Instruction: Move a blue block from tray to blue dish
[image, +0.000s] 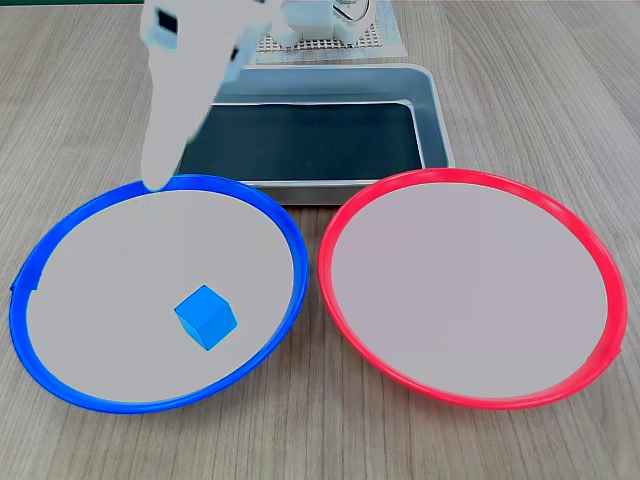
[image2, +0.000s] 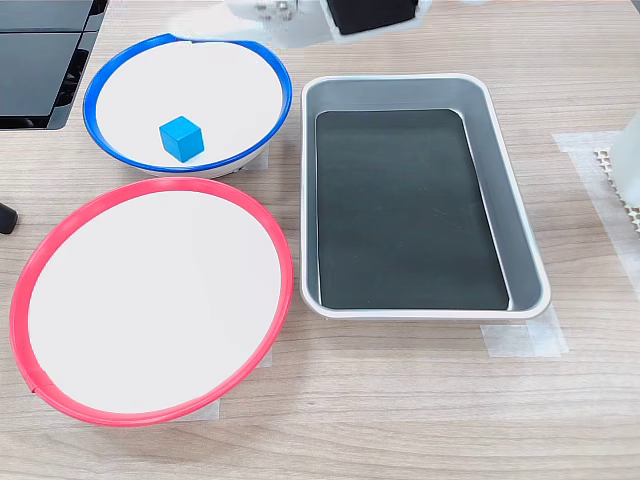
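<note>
The end effector (image: 160, 150) is being seen as a pale, blurred shape hanging over the far rim of the blue dish (image: 60, 225) in the first exterior view; nothing is being carried by it, but how far it is parted cannot be told through the blur. In the second exterior view only a smear of it is being shown at the top edge, beyond the blue dish.

The blue block (image: 205, 317) is being found resting on the pale centre of the blue dish in both exterior views, well apart from the end effector. The tray (image: 435, 110) is lying just beside the blue dish with its dark bottom bare, and a red-rimmed plate (image: 470, 285) is also sitting just beside the blue dish on the tabletop (image: 560, 80).

The placing is being judged complete. The remaining risk is judged to lie in a low retreat: the blue dish's rim could be clipped by the tip, so that the dish is being jolted and the block is being shaken toward the edge.
</note>
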